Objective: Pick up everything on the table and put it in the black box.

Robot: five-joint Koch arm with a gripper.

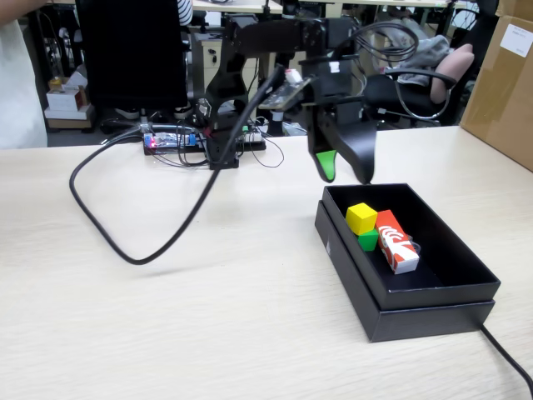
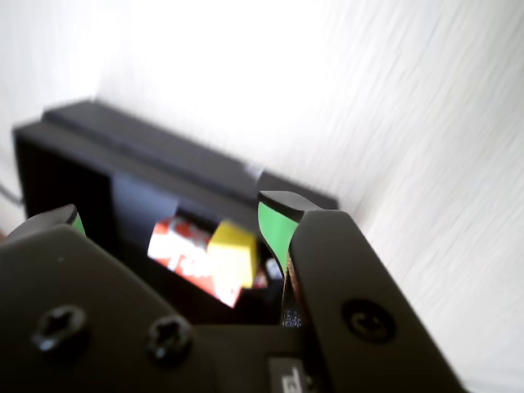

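The black box [image 1: 441, 287] sits on the beige table [image 1: 166, 317] at the right. Inside it lie the yellow cube [image 1: 361, 217], the green cube [image 1: 368, 240] and the red-and-white carton [image 1: 396, 241], close together. My gripper [image 1: 346, 171] hangs open and empty above the box's far left corner, with green pads on its fingers [image 1: 327, 165]. In the wrist view the gripper [image 2: 176, 219] is open; between its jaws I see the box [image 2: 123, 155], the yellow cube [image 2: 233, 252] and the carton [image 2: 180, 250]. The green cube is hidden there.
A thick black cable [image 1: 141, 242] loops across the table at the left. The arm's base and a circuit board [image 1: 171, 140] stand at the table's far edge. A brown cardboard carton [image 1: 504, 79] stands at the far right. A thin cable [image 1: 508, 358] runs off the box's near right corner.
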